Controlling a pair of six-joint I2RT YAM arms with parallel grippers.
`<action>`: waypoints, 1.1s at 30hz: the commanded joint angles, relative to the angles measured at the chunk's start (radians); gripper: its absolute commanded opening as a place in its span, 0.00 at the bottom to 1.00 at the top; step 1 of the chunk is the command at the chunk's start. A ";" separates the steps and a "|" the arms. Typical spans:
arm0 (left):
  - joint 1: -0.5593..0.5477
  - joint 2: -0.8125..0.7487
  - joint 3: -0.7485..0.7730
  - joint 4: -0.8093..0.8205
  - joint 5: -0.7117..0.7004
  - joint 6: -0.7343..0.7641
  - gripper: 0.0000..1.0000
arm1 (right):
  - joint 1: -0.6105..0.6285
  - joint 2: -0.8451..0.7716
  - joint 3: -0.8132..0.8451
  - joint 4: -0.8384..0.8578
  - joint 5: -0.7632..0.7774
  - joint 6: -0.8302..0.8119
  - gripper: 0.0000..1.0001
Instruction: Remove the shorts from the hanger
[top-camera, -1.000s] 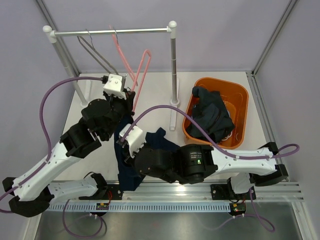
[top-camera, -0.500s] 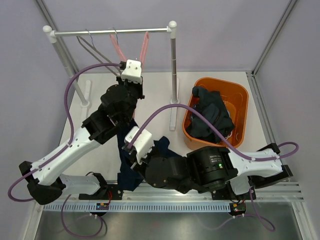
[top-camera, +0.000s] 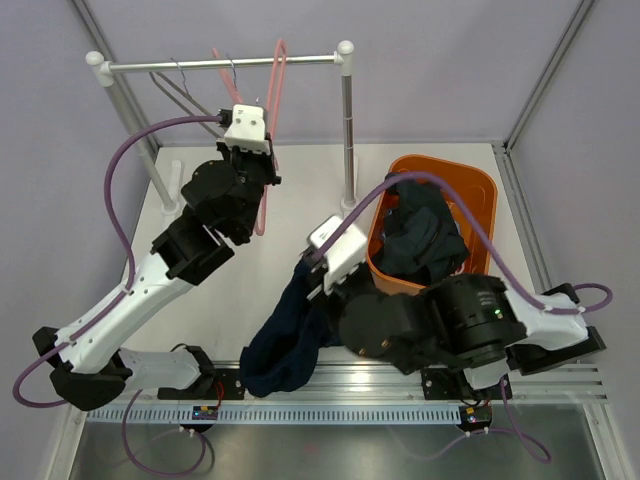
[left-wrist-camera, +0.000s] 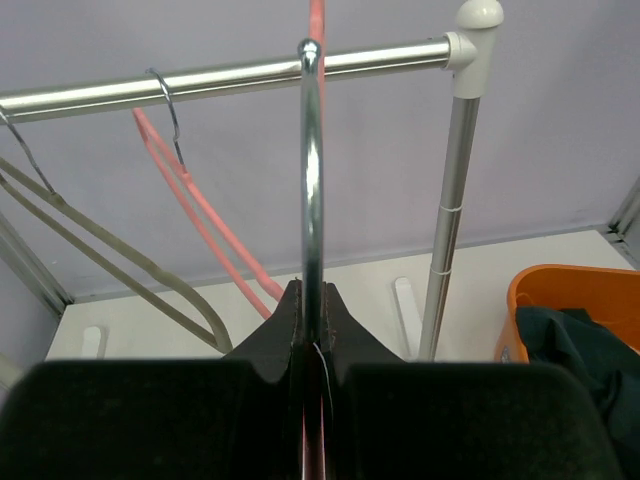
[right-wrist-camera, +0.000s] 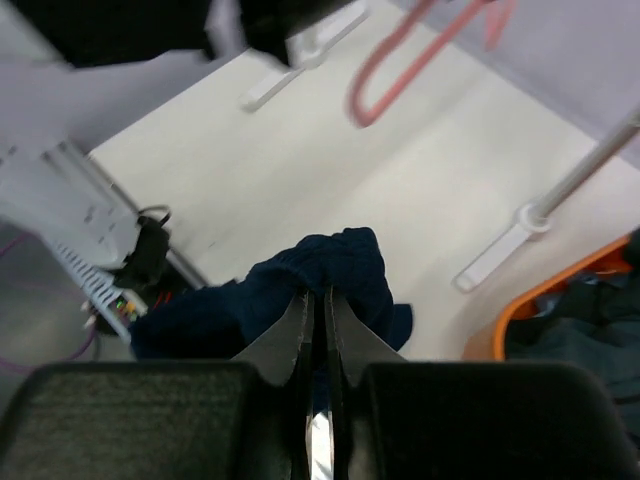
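The dark navy shorts (top-camera: 285, 335) hang free from my right gripper (top-camera: 310, 275), which is shut on a bunched fold of them (right-wrist-camera: 335, 262) just left of the orange basket. They are apart from the pink hanger (top-camera: 272, 100). My left gripper (top-camera: 264, 160) is shut on that hanger's metal hook (left-wrist-camera: 311, 160), whose top sits up at the rail (left-wrist-camera: 230, 75). In the right wrist view the right gripper (right-wrist-camera: 322, 297) pinches the cloth. The left gripper (left-wrist-camera: 312, 292) clamps the hook's stem. Other dark shorts (top-camera: 425, 235) lie in the basket.
The orange basket (top-camera: 482, 182) stands at the right, beside the rack's right post (top-camera: 347, 130). A second pink hanger (left-wrist-camera: 200, 215) and a grey hanger (left-wrist-camera: 100, 262) hang on the rail. The rack's left post (top-camera: 125, 110) stands at the back left.
The left arm raised the pink hanger up to the rail. The right arm pulled the navy shorts off it and carried them right, toward the basket.
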 joint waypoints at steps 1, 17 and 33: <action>0.005 -0.087 0.052 -0.011 0.039 -0.060 0.00 | -0.108 -0.111 0.049 0.087 0.171 -0.080 0.00; 0.004 -0.285 -0.089 -0.252 0.173 -0.176 0.00 | -0.765 -0.130 0.156 1.246 0.246 -1.145 0.00; 0.004 -0.319 -0.175 -0.254 0.202 -0.185 0.00 | -1.155 0.027 0.293 0.965 0.094 -0.858 0.00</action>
